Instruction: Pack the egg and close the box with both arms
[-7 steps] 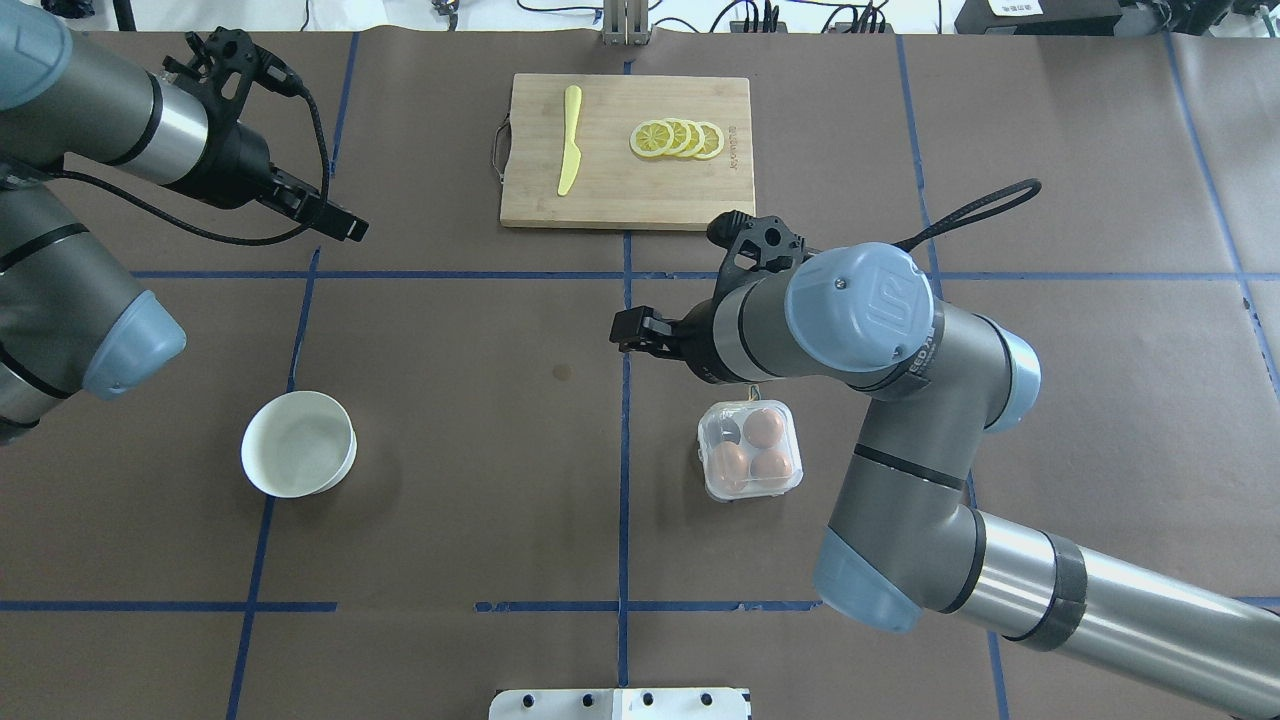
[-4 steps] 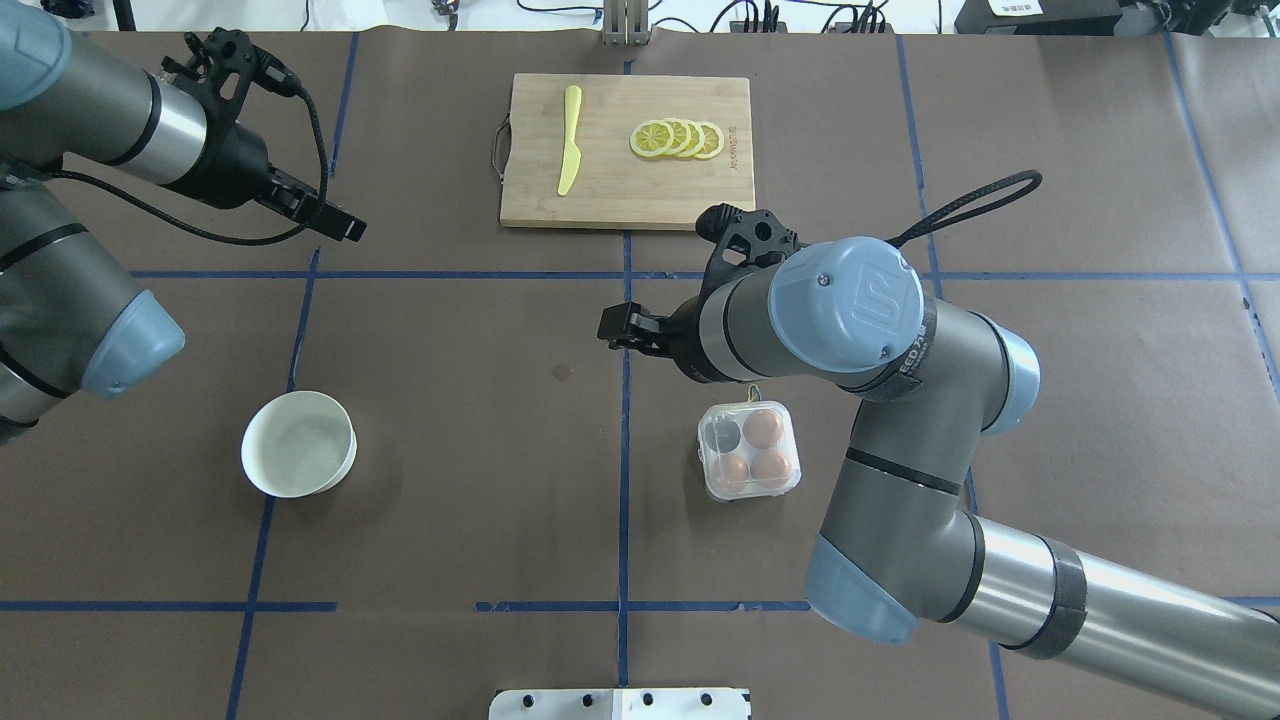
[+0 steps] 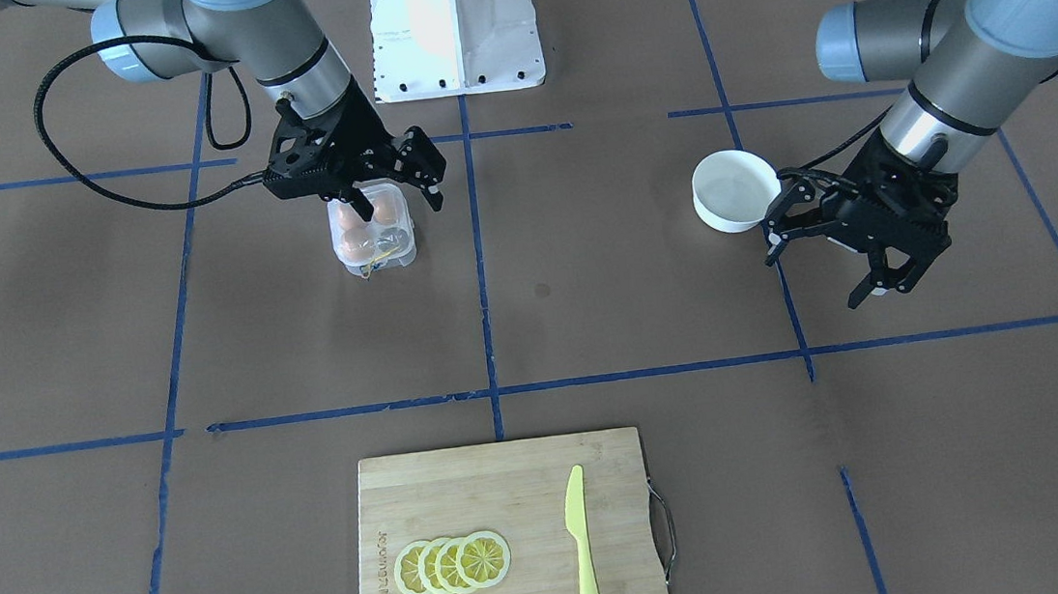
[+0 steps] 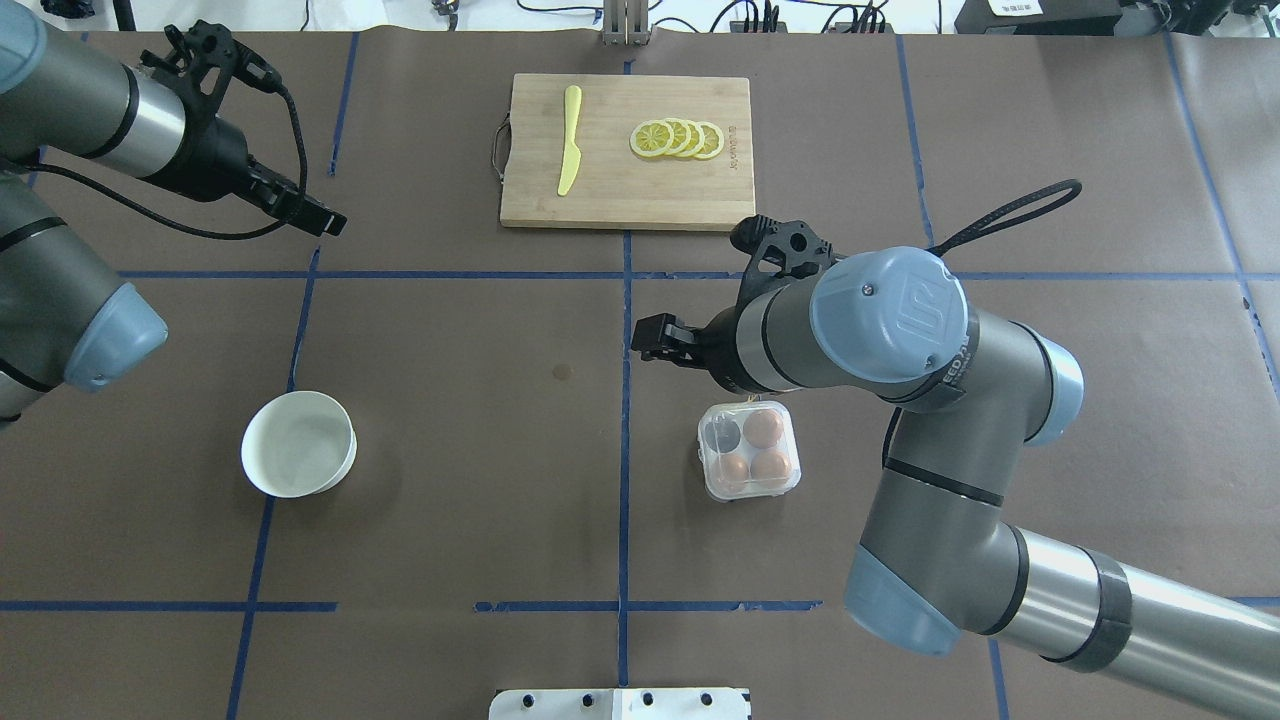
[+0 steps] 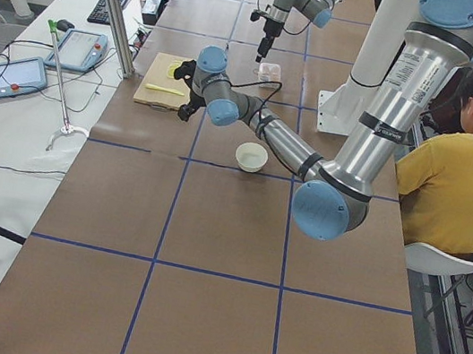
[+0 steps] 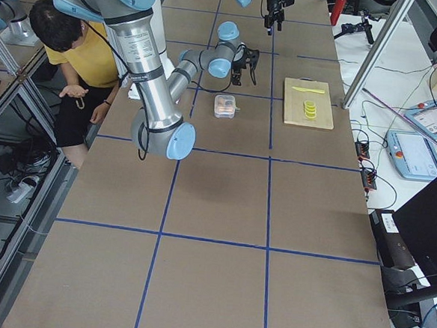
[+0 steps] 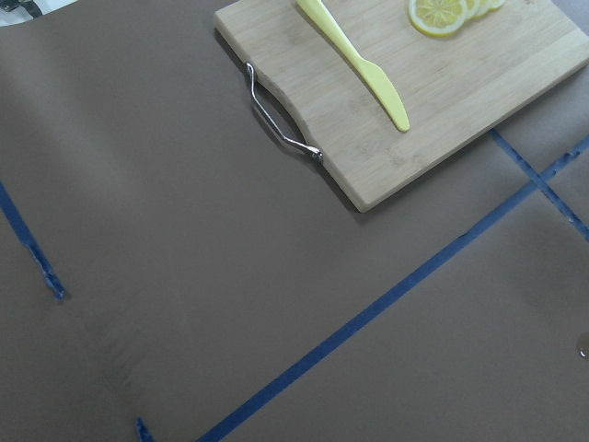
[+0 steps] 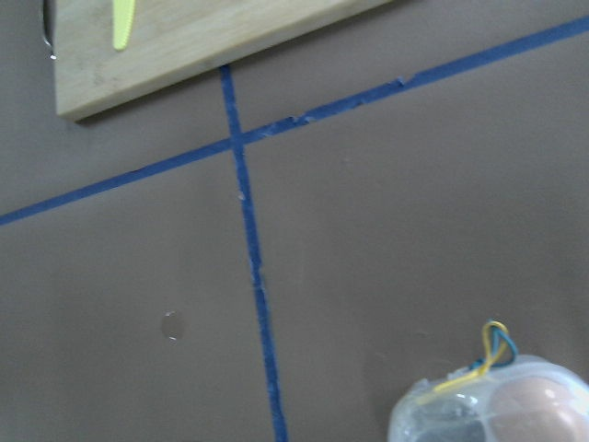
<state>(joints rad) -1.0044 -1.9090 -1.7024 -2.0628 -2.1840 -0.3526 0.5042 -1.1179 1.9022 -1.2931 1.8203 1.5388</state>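
The box (image 4: 750, 488) is a small clear carton right of the table's centre line, also seen in the front view as the box (image 3: 389, 257). Three eggs lie in it: an egg (image 4: 764, 428) at the back right and two in the front cells. The back left cell looks dark and empty. Its clear lid seems to lie over the eggs, with a yellow string (image 8: 486, 357) at the far edge. My right gripper (image 3: 395, 198) hovers open just above the box's far side. My left gripper (image 3: 818, 274) hangs open, with nothing in it, over bare table beyond the white bowl.
A white bowl (image 4: 298, 443) stands at the near left. A wooden cutting board (image 4: 625, 190) at the far middle carries a yellow knife (image 4: 569, 140) and lemon slices (image 4: 678, 139). A seated person (image 5: 456, 168) is behind the robot's base.
The right gripper first drifted left, then came back to the right, nearer the box. The left gripper has drawn back a little to the left. The box and eggs have not moved.
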